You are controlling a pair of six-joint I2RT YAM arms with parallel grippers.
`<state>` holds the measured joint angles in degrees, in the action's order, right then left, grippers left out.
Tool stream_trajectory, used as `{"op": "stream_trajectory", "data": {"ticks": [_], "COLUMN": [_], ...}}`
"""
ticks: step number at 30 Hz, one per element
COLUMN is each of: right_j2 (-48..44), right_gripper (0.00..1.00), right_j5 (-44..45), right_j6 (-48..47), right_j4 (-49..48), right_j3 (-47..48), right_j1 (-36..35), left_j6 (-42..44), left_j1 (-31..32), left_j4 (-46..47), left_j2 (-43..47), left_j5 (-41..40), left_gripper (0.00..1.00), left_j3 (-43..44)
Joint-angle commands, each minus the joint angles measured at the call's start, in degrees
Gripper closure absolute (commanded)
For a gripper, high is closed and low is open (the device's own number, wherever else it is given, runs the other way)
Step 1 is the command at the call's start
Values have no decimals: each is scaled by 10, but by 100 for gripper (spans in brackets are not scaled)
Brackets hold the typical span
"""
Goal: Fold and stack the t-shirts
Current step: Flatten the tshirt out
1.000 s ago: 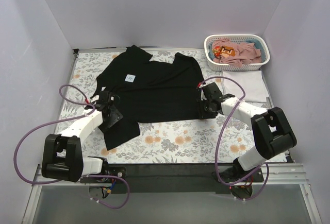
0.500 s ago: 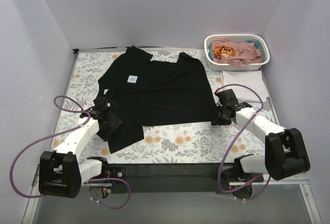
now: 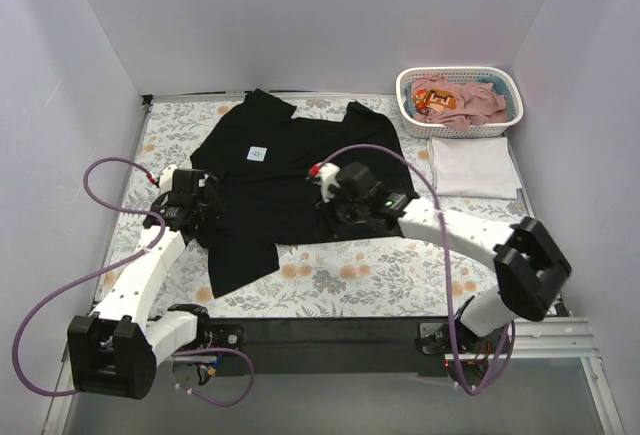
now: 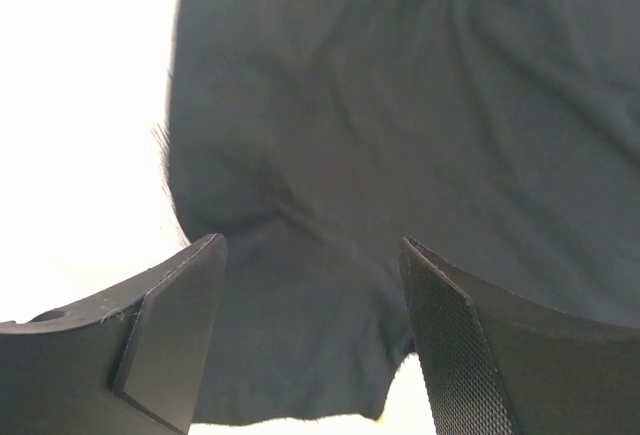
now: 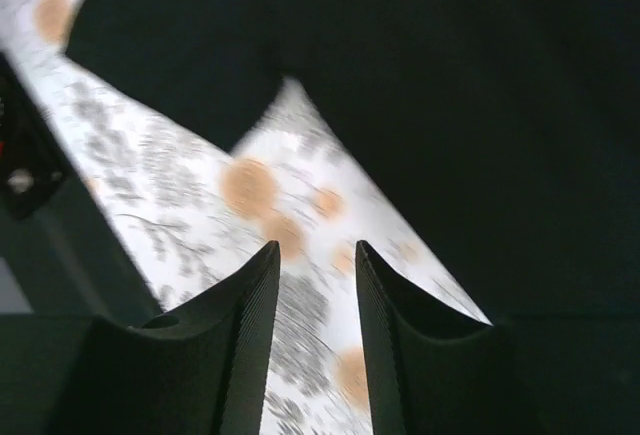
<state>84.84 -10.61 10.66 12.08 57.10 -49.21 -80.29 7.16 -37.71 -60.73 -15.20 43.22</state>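
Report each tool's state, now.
Left tool: open wide, empty, above the black shirt.
Right tool: open a little, empty.

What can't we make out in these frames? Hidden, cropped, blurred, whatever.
- Top view: right arm covers part of the black t-shirt hem.
- Top view: basket clothes jumbled, count unreadable.
- Top view: neck label print too small.
- Left wrist: surface beside the shirt blown out white.
- Right wrist: floral cloth motion-blurred.

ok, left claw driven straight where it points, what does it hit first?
Most likely the black t-shirt: the open left claw frames its fabric dead ahead. Depth unclear, but nothing shows in between.
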Motion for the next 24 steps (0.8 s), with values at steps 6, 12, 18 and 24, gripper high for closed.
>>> {"op": "stream_trajectory", "data": {"ticks": [6,12,18,24], "right_j2": [236,342,401,394], "right_gripper": [67,68,68,68], "right_j5": [-115,-122,-119,-133], "right_j6": [-63,-76,-80,-89], "right_j4": [-95,-96,-93,-58], "right_j3": [213,303,321,257], "right_j1": [-155,-190,-203,-204], "left_j6": [15,-1,-12,-14], "left_j1": [-3,-3,-3,-3], "left_j4": [92,97,77,77], "left_j2": [38,30,5,5], "left_j5": [-110,-124,-149,-155], "left_gripper": [31,31,32,32], "left_j3": [-69,-77,-67,-67]}}
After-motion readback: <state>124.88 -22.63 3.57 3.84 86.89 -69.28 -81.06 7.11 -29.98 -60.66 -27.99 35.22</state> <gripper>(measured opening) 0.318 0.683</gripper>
